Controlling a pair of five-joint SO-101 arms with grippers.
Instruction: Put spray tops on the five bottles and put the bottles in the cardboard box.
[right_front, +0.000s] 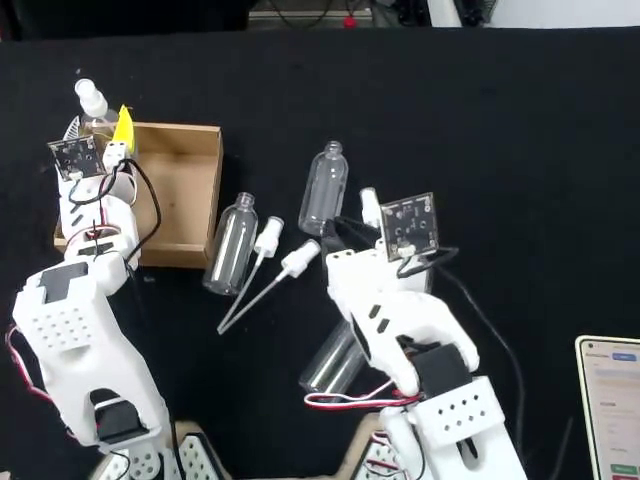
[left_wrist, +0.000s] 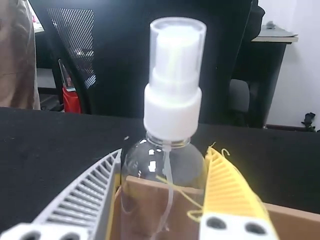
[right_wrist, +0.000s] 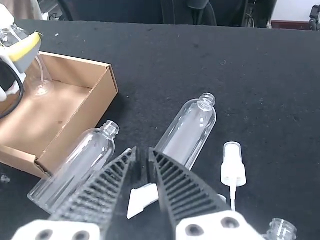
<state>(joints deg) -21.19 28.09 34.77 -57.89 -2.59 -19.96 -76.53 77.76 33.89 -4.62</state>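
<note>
High view: fixed overhead, facing down on the whole table (right_front: 500, 120), far off. Left wrist view: level across the table, hard against the capped bottle (left_wrist: 172, 100). Right wrist view: low, tilted down, near. Shared by all: cardboard box (right_front: 183, 185).

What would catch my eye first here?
A clear bottle with a white spray top stands upright between the left arm's jaws, at the far corner of the cardboard box. Beside the box, uncapped bottles and loose spray tops lie on the black table.
</note>
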